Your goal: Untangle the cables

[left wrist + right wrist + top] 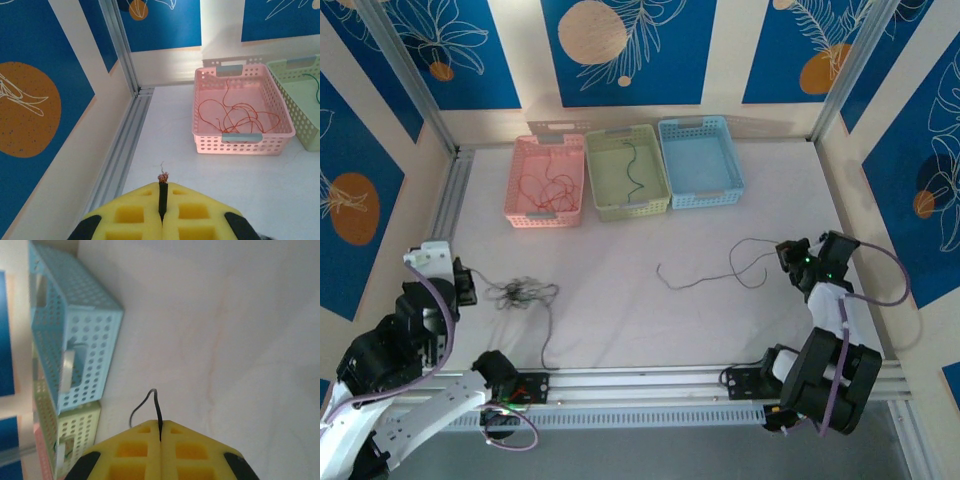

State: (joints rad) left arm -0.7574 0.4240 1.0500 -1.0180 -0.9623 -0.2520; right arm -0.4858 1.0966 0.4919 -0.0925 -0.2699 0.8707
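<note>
Left end effector [468, 285]: the yellow pads [135, 212] are pressed together, pinching a black wire [162, 194]. Its frayed copper tip stands just past the fingertips. Just to the right of this end effector, the knotted clump [520, 293] of the cables lies on the surface [720, 330]. One tail runs from the clump back toward the arm bases. Ahead of the end effector and to its right sits the pink basket [240, 145], with red wires [235, 112] loose inside. The green basket [300, 120] stands just beside it, further right, and holds a dark wire [632, 170].

Right end effector [786, 256]: the pads are closed, pinching a long strand [710, 278]. The strand loops near the end effector and trails off to its left across the surface. Its free end lies well apart from the clump. In the wrist view the strand rises between the fingertips and curls over to the left. The blue basket [80, 335] stands ahead and to the left of this end effector
</note>
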